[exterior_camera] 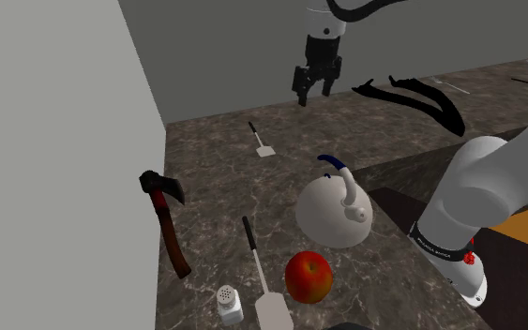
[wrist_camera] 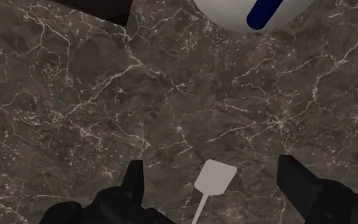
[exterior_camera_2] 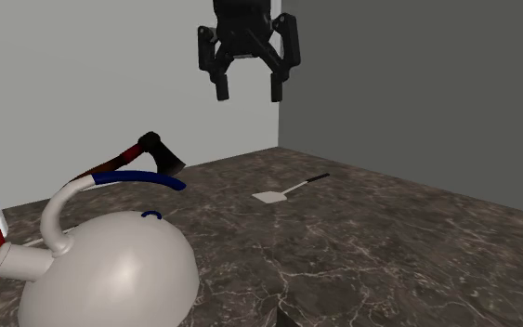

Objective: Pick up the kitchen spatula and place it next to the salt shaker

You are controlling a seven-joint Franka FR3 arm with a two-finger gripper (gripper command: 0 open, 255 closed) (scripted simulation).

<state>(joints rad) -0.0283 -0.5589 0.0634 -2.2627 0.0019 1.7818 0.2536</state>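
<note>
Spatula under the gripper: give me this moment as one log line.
gripper: open, empty, above small spatula | small spatula: flat on marble counter, untouched | salt shaker: beside larger spatula

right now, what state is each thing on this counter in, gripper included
gripper: open, empty, high above the counter
small spatula: flat on the counter under the gripper, untouched
larger spatula: flat, blade near the salt shaker
salt shaker: upright
kettle: upright, handle on top
apple: whole, resting on the counter
axe: beside the wall; lying or leaning, cannot tell
</note>
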